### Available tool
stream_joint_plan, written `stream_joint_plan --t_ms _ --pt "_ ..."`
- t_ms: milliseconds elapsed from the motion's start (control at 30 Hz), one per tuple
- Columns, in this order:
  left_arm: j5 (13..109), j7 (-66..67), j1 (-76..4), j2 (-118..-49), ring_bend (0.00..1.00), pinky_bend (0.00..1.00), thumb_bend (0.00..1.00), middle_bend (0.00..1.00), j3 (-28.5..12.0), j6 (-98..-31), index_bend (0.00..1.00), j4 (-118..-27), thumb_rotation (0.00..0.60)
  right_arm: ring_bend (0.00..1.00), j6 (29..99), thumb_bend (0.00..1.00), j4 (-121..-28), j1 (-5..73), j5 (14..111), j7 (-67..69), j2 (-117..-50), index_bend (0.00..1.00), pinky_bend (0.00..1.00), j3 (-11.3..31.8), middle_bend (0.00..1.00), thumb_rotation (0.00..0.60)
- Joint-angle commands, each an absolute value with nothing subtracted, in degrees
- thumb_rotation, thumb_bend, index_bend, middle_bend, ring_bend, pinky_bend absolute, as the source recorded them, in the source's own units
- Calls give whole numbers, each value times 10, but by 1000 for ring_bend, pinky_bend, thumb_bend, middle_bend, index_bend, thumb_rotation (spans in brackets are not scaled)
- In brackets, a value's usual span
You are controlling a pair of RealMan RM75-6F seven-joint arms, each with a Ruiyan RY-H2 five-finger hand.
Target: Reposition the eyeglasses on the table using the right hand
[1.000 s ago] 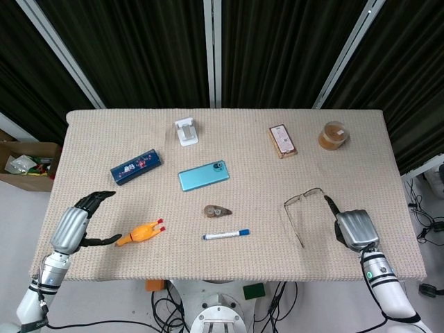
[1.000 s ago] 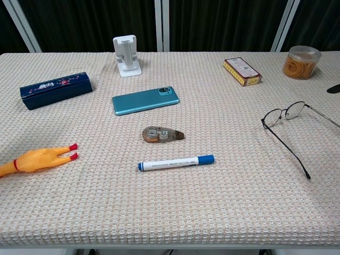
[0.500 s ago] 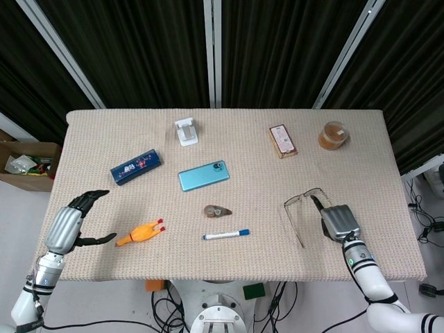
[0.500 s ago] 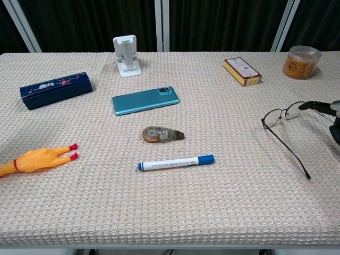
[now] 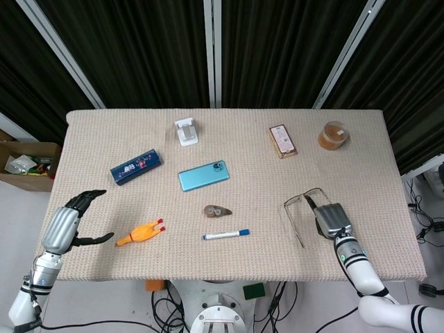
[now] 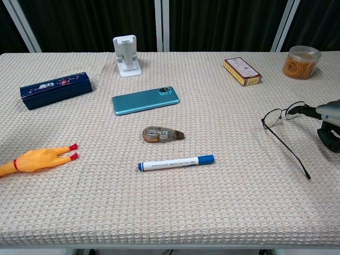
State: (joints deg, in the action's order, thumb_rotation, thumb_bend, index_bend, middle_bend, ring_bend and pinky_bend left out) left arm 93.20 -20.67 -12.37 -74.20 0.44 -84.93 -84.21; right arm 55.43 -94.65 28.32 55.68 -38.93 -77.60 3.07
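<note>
Right robot hand (image 5: 331,219) palm-down over eyeglasses (image 5: 299,205), fingertip touching frame; grip cannot be told.

glasses (image 5: 300,206) 1 | phone (image 5: 203,175) 1 | marker (image 5: 226,234) 1 | rubber chicken (image 5: 141,232) 1 | jar (image 5: 333,135) 1 | hands 2: left hand (image 5: 64,227), right hand (image 5: 331,219)

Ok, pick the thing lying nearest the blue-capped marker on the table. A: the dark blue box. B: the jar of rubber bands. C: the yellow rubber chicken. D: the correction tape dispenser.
D: the correction tape dispenser lies just beyond the marker, while the other three sit far off toward the table's edges.
</note>
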Motion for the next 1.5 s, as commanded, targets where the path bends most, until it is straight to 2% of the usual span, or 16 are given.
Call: stream_joint_plan --t_ms 33,867,1133,1500 --pt "932 -207 -123 -741 190 264 0 212 4 -850 166 -841 490 764 555 812 -947 289 553 -391 -778 0 652 30 829 600" --pt "921 -228 -121 -741 190 265 0 212 4 -840 166 -824 491 764 537 813 -926 361 477 -420 -796 0 651 27 829 600" --pt "923 -228 -121 -740 190 264 0 212 4 -841 166 -825 488 765 561 812 -946 350 499 -402 -780 0 651 10 829 600" --pt "930 -217 -118 -740 189 265 0 212 9 -843 166 -834 492 765 645 811 -988 276 614 -333 -720 0 650 -46 829 600"
